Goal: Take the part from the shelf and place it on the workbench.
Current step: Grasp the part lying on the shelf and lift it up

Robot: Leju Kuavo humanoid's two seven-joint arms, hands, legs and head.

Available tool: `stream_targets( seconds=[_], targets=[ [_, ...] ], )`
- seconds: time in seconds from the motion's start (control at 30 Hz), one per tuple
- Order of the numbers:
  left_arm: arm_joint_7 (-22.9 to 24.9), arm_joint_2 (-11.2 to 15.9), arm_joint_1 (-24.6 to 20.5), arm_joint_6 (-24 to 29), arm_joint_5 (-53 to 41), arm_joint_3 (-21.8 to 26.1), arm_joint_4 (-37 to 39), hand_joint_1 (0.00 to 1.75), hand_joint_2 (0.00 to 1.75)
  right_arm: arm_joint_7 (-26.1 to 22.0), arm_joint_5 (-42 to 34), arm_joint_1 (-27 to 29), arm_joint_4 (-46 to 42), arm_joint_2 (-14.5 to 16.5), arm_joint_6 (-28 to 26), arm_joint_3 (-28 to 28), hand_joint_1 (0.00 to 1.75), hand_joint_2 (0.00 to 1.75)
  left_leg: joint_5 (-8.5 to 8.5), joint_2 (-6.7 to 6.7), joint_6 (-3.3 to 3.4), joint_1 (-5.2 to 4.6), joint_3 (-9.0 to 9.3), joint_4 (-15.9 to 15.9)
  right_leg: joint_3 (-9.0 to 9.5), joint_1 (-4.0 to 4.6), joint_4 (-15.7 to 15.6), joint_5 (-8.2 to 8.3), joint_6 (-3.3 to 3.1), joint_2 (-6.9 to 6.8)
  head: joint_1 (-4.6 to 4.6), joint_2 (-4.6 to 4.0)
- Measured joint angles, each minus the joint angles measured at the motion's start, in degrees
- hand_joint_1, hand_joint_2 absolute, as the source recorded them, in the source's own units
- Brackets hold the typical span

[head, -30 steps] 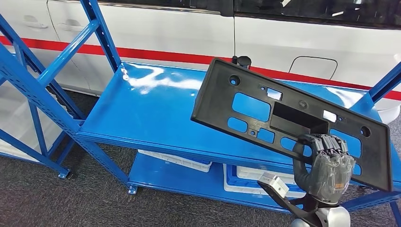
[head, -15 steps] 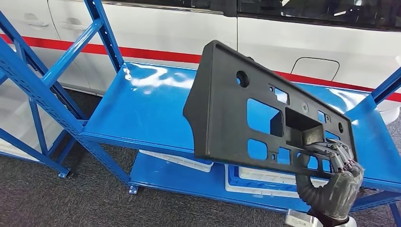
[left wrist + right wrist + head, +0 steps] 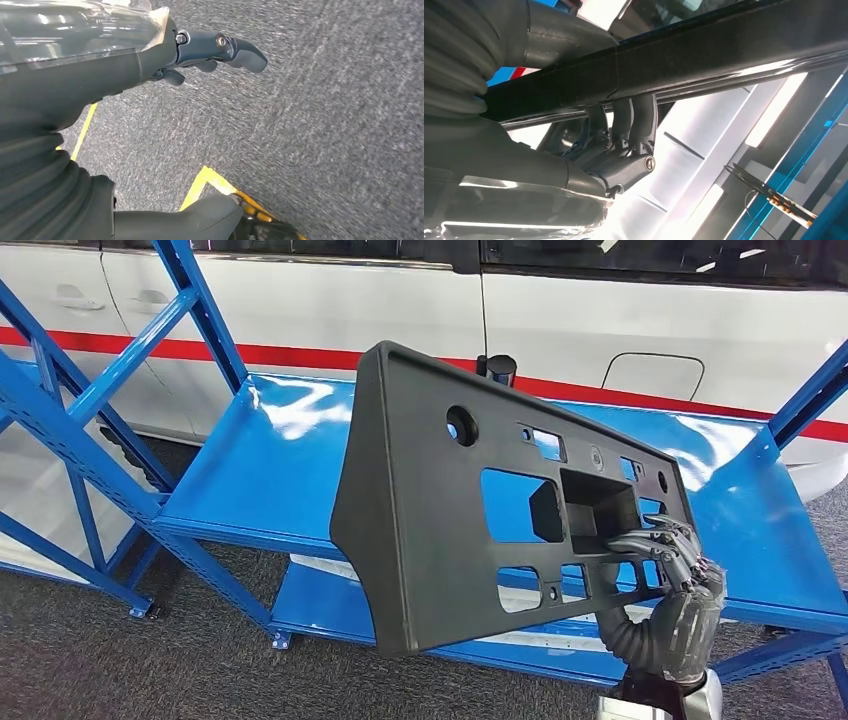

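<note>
A long black plastic part (image 3: 440, 510) with several cut-out windows and round holes hangs in the air in front of the blue shelf (image 3: 290, 465), tilted with its left end toward me. My right hand (image 3: 670, 590) grips its lower right edge, fingers hooked over the rim. In the right wrist view the part's edge (image 3: 674, 60) runs across the picture with the fingers (image 3: 624, 120) curled over it. My left hand (image 3: 200, 52) hangs beside the body over grey carpet, fingers loosely bent, holding nothing.
A white car with a red stripe (image 3: 640, 330) stands right behind the shelf. White bins (image 3: 330, 570) sit on the lower shelf level. Blue uprights and braces (image 3: 70, 430) rise at the left. Yellow floor tape (image 3: 205, 185) crosses the carpet.
The right hand has swung the part toward me; its left end now hangs lower and much closer to the camera. The view has shifted slightly.
</note>
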Motion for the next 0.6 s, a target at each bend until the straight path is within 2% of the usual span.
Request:
stream_targets(
  seconds=[0.03, 0.07, 0.1, 0.13, 0.17, 0.23, 0.27, 0.37, 0.4, 0.43, 0.5, 0.53, 0.57, 0.6],
  targets=[
    [0.1, -0.1, 0.0, 0.3, 0.1, 0.1, 0.0, 0.0, 1.75, -0.1, -0.2, -0.3, 0.4, 0.1, 0.1, 0.2, 1.75, 1.75, -1.29, 0.01, -0.25, 0.15, -1.13, 3.0, -0.28, 0.07, 0.0, 0.16, -0.07, -0.1, 0.02, 0.0],
    [0.2, -0.1, 0.0, 0.5, 0.2, 0.4, 0.0, 0.0, 1.75, -0.3, -0.5, -0.6, 0.9, 0.1, 0.2, 0.3, 1.75, 1.75, -1.46, 0.04, -0.41, 0.29, -1.47, 4.4, -0.51, 0.11, 0.0, 0.33, -0.1, -0.16, 0.01, 0.0],
    [0.2, -0.2, 0.0, 0.7, 0.3, 0.6, 0.0, 0.0, 1.75, -0.6, -0.9, -0.8, 1.4, 0.1, 0.3, 0.4, 1.75, 1.75, -0.56, 0.09, -0.49, 0.42, -0.78, 3.7, -0.69, 0.11, 0.0, 0.49, -0.03, -0.2, 0.02, 0.0],
    [0.3, -0.2, 0.0, 0.9, 0.4, 0.8, 0.0, 0.0, 1.75, -0.9, -1.3, -1.1, 1.9, 0.1, 0.3, 0.4, 1.75, 1.75, 1.07, 0.14, -0.51, 0.53, 0.87, 1.2, -0.81, 0.08, 0.0, 0.64, 0.11, -0.2, 0.01, 0.0],
    [0.3, -0.2, 0.0, 1.1, 0.4, 0.9, 0.0, 0.0, 1.75, -1.2, -1.7, -1.4, 2.4, 0.1, 0.3, 0.5, 1.75, 1.75, 2.79, 0.18, -0.47, 0.65, 3.25, -2.8, -0.88, 0.07, 0.0, 0.8, 0.28, -0.2, -0.01, 0.0],
    [0.3, -0.4, -0.1, 1.3, 0.6, 1.1, 0.0, 0.0, 1.75, -1.7, -2.3, -1.9, 3.2, 0.0, 0.1, 0.6, 1.75, 1.75, 4.73, 0.07, -0.2, 0.51, 6.88, -9.1, -1.03, 0.17, 0.0, 1.2, 0.9, -0.18, 0.03, 0.0],
    [0.3, -0.4, -0.1, 1.4, 0.8, 1.3, 0.0, 0.0, 1.75, -1.8, -2.6, -2.2, 3.6, 0.0, 0.0, 0.8, 1.75, 1.75, 4.99, 0.0, 0.0, 0.33, 7.62, -10.7, -1.11, 0.23, 0.0, 1.44, 1.28, -0.18, 0.02, 0.0],
    [0.3, -0.6, -0.1, 1.7, 1.0, 1.6, 0.0, 0.0, 1.75, -2.1, -3.0, -2.8, 4.7, -0.2, -0.1, 1.1, 1.75, 1.75, 5.75, 0.03, 1.12, -0.06, 7.13, -11.2, -1.49, 0.21, -0.1, 1.96, 2.46, -0.19, 0.05, 0.0],
    [0.3, -0.7, -0.2, 1.7, 1.1, 1.8, 0.0, 0.0, 1.75, -2.1, -3.1, -2.9, 5.0, -0.3, -0.1, 1.1, 1.75, 1.75, 6.2, 0.12, 1.66, -0.04, 6.9, -11.5, -1.95, 0.2, 0.6, 1.37, 2.55, -0.19, 0.12, 0.0],
    [0.3, -0.8, -0.2, 1.8, 1.1, 2.0, 0.0, 0.0, 1.75, -2.1, -3.2, -3.1, 5.4, -0.4, -0.2, 1.2, 1.75, 1.75, 6.7, 0.23, 2.24, 0.01, 6.55, -11.7, -2.84, 0.25, 2.4, -0.06, 2.33, -0.19, 0.17, 0.0],
    [0.2, -0.9, -0.2, 1.8, 1.3, 2.3, 0.0, 0.0, 1.75, -2.1, -3.6, -3.2, 5.9, -0.7, -0.3, 1.3, 1.75, 1.75, 7.51, 0.34, 2.96, -0.09, 5.5, -11.7, -5.48, 0.25, 9.2, -4.33, 1.51, -0.18, 0.33, 0.0],
    [0.2, -0.9, -0.2, 1.9, 1.4, 2.3, 0.0, 0.0, 1.75, -2.1, -3.8, -3.2, 6.2, -0.8, -0.3, 1.3, 1.75, 1.75, 7.9, 0.37, 3.13, -0.18, 4.91, -11.6, -6.63, 0.28, 12.9, -6.09, 1.33, -0.17, 0.39, 0.0],
    [0.2, -0.9, -0.2, 1.9, 1.5, 2.4, 0.0, 0.0, 1.75, -2.1, -4.1, -3.2, 6.5, -0.9, -0.3, 1.3, 1.75, 1.75, 8.28, 0.38, 3.15, -0.27, 4.36, -11.6, -6.96, 0.31, 15.0, -6.9, 1.46, -0.17, 0.41, 0.0],
    [0.2, -1.0, -0.2, 1.9, 1.6, 2.4, 0.0, 0.0, 1.75, -2.1, -4.5, -3.2, 6.8, -1.0, -0.3, 1.3, 1.75, 1.75, 8.63, 0.35, 3.11, -0.33, 3.88, -11.6, -6.21, 0.37, 15.1, -6.83, 1.77, -0.17, 0.43, 0.0]
  ],
)
